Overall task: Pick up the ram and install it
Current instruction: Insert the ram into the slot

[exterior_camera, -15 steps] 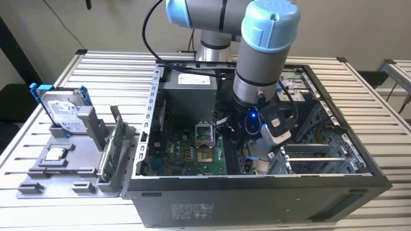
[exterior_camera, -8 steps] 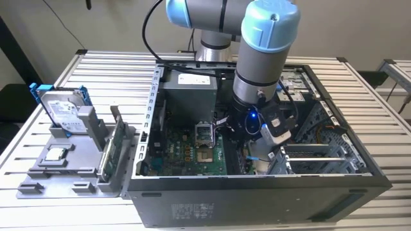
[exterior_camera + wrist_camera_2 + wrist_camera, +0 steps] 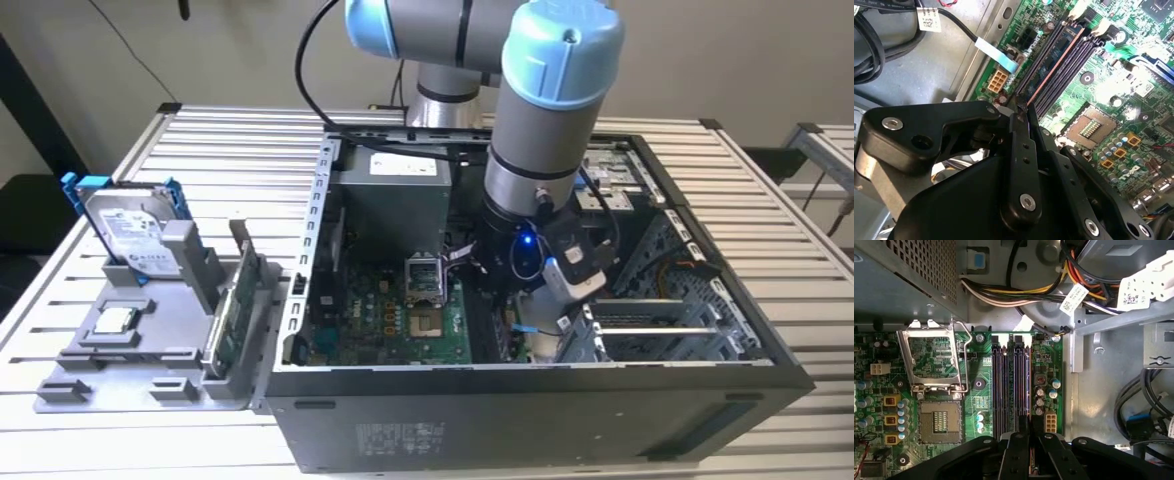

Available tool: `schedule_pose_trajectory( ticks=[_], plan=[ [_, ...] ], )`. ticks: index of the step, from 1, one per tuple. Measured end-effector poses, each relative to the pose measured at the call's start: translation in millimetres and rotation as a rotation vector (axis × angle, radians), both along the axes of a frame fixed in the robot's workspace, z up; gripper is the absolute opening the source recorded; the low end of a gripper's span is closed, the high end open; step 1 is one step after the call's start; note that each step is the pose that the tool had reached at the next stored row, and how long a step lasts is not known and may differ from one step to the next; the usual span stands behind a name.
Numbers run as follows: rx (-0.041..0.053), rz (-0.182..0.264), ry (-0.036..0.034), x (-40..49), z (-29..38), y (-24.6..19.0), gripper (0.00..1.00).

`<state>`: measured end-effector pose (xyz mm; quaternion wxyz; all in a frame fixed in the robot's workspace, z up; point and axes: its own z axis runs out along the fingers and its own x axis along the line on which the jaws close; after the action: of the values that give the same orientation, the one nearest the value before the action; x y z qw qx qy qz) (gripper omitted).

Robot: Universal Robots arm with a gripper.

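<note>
The open computer case [image 3: 534, 368] lies on its side on a slatted metal table [image 3: 240, 140], and the arm [image 3: 547, 130] reaches down into it. Inside, the green motherboard [image 3: 387, 320] covers the floor, with a grey power supply [image 3: 387, 190] at the far end. On the board, the CPU socket [image 3: 939, 422] is bare and its metal load plate [image 3: 934, 357] is swung open. Just beside the socket run the parallel memory slots [image 3: 1004, 385]. The ram [image 3: 1054, 57] stands on edge along the slot farthest from the socket, its orange-tinted edge showing in the second wrist view. The gripper [image 3: 1021, 106] is right over the ram's near end with its fingers drawn together, pinching the stick as far as both wrist views show. A bundle of coloured cables [image 3: 1004, 290] runs past the far end of the slots, and a labelled black cable [image 3: 954, 22] lies close beside them. At the exterior view's left, a grey fixture [image 3: 120, 380] touches the case. It holds an upright hard drive [image 3: 134, 230] in a blue frame, a flat CPU chip [image 3: 118, 320], and a green board [image 3: 230, 320] on edge nearest the case.
</note>
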<state>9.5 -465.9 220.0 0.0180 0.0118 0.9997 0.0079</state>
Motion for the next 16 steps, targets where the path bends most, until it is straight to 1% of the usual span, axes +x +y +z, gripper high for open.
schedule_pose_trajectory(
  ticks=[4, 11, 12, 14, 15, 16],
  plan=[
    [0.0001, 0.000, 0.0000, 0.3, -3.1, 0.0, 0.14],
    [0.0001, 0.000, 0.0000, 0.3, -3.2, 0.0, 0.14],
    [0.0005, 0.000, 0.0000, 0.3, -3.4, 0.1, 0.16],
    [0.0003, 0.000, 0.0000, 0.3, -3.4, 0.1, 0.16],
    [0.0003, 0.000, 0.0000, 0.3, -3.4, 0.1, 0.22],
    [0.0001, 0.000, 0.0001, 0.3, -3.1, 0.0, 0.22]
  ],
)
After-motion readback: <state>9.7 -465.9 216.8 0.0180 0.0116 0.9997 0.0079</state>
